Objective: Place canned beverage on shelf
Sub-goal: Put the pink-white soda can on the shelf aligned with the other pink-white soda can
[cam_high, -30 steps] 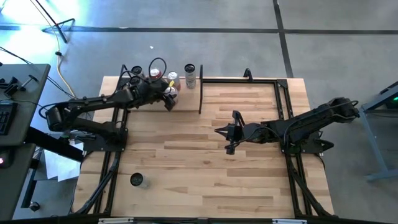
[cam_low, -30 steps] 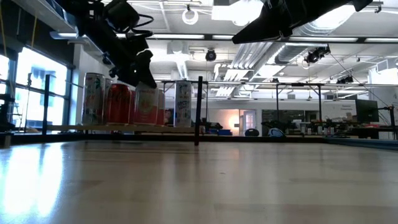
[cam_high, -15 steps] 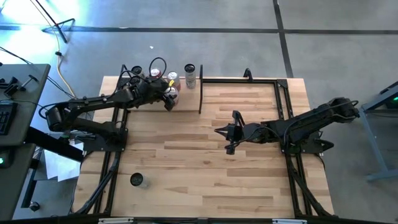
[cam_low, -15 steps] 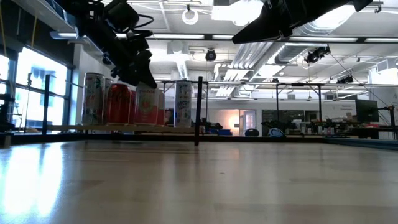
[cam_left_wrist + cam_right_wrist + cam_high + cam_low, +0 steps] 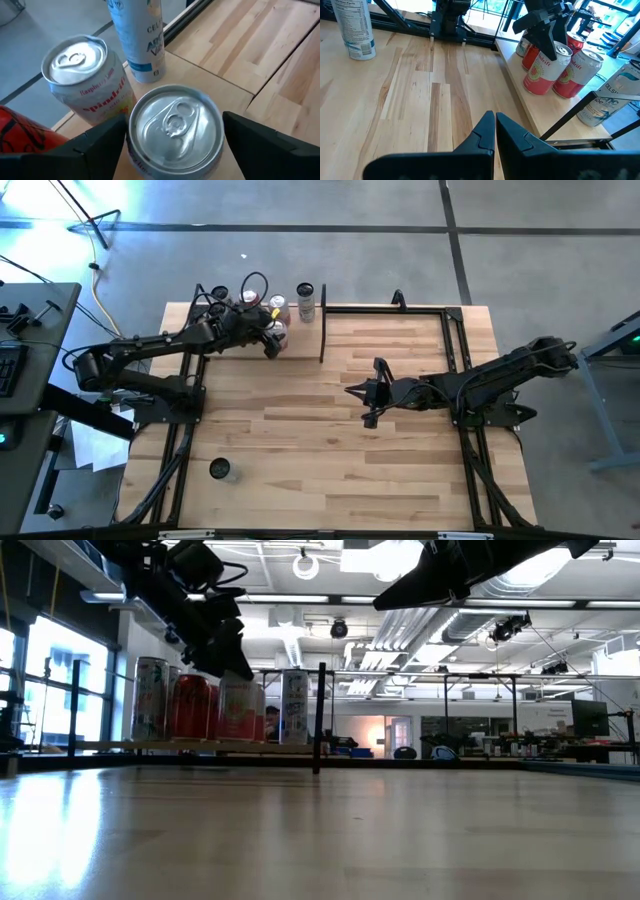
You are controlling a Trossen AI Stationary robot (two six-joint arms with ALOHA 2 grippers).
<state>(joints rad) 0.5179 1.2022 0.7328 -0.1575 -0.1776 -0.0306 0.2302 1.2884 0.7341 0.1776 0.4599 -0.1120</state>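
Fingers (image 5: 260, 145) of the left gripper (image 5: 172, 145) are spread wide, one each side of a silver-topped can (image 5: 175, 125), with no visible gap on either side. That can stands upright on the shelf (image 5: 200, 75), at its front edge. Just behind it is a white can (image 5: 85, 80) with red lettering, partly readable as "Raspberry"; the brand is too curved to read. Farther back is a tall slim pale-blue can (image 5: 142, 37), print starting "CEL". At the edge, part of a red can (image 5: 15, 135). Low view shows the cans in a row on the board.

Right gripper (image 5: 495, 131) hangs over mid-table, fingers pressed together, holding nothing. One more can (image 5: 219, 470) stands alone near the table's front left.
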